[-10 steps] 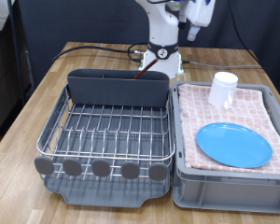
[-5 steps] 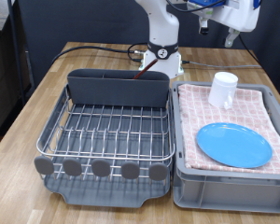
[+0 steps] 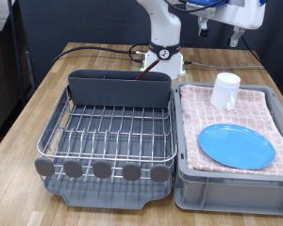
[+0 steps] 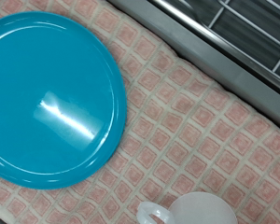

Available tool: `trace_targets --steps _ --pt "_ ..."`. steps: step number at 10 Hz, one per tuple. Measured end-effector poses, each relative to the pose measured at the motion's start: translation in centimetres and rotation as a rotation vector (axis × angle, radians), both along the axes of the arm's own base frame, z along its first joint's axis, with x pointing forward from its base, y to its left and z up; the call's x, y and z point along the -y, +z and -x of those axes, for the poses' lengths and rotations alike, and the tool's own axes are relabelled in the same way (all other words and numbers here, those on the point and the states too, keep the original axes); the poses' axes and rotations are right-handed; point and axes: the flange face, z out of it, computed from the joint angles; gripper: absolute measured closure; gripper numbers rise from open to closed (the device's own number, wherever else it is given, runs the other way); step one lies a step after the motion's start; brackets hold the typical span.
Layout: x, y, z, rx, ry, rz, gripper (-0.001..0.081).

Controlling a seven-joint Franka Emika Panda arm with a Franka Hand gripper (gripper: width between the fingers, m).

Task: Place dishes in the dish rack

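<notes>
The bright-blue plate lies flat on the pink checked cloth in the grey bin. It also shows in the wrist view. The white cup stands upside down on the cloth behind the plate, and its edge shows in the wrist view. The dish rack stands at the exterior view's left with no dishes on its wire grid. A reddish thing shows at the cutlery compartment; I cannot tell if it is the spoon. My gripper hangs high above the bin's far end, holding nothing visible.
The robot base and black cables sit behind the rack on the wooden table. The bin's grey wall and rack wires show beside the cloth in the wrist view.
My gripper has moved towards the exterior view's right, above the bin. In the last half second it has moved a little. The dishes have not moved.
</notes>
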Motion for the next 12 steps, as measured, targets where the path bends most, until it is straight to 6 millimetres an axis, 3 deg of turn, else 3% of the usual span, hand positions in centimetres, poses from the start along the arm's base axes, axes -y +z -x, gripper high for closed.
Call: trace_targets --steps 3,7,12 --pt "0.2 -0.1 -2.5 -0.018 0.072 -0.015 0.0004" --pt "-1.1 -1.5 -4.8 -0.002 0.100 -0.053 0.0004" --pt "-2.4 -5.9 -6.3 0.060 0.171 -0.150 0.0004"
